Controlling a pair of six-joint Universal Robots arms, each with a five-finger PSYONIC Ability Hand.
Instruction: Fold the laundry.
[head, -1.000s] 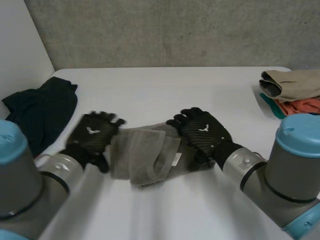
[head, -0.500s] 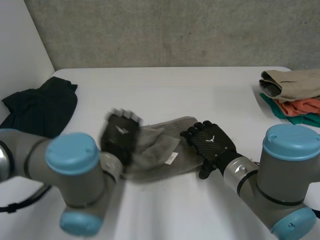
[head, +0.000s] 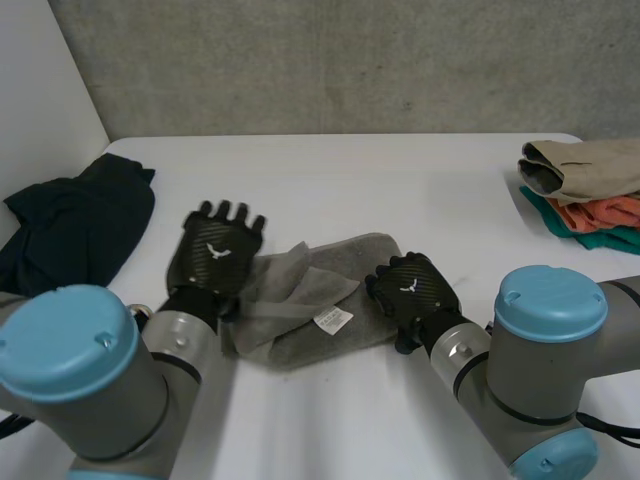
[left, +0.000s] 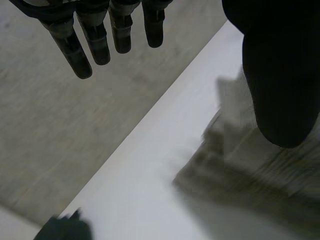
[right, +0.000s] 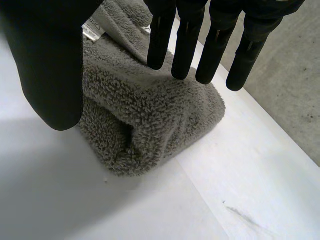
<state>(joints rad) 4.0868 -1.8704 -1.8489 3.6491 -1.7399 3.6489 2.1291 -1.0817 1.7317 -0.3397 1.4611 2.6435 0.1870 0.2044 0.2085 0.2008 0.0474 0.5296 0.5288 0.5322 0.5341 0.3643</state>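
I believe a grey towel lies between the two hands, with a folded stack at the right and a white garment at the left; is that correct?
No: the head view shows the garment at the left is black, not white. The grey towel between the left hand and right hand and the folded stack at the right are correct.

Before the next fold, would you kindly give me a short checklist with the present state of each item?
1. Left hand free: ok. Its fingers are straight and hold nothing, at the left end of the grey towel.
2. Right hand free: ok. It is open over the towel's right end.
3. Fold lying neat: not ok. A flap sits crooked on top and the label is exposed.
4. Towel apart from the dark garment and the folded stack: ok.
5. Right hand's palm resting on the towel: cannot tell.
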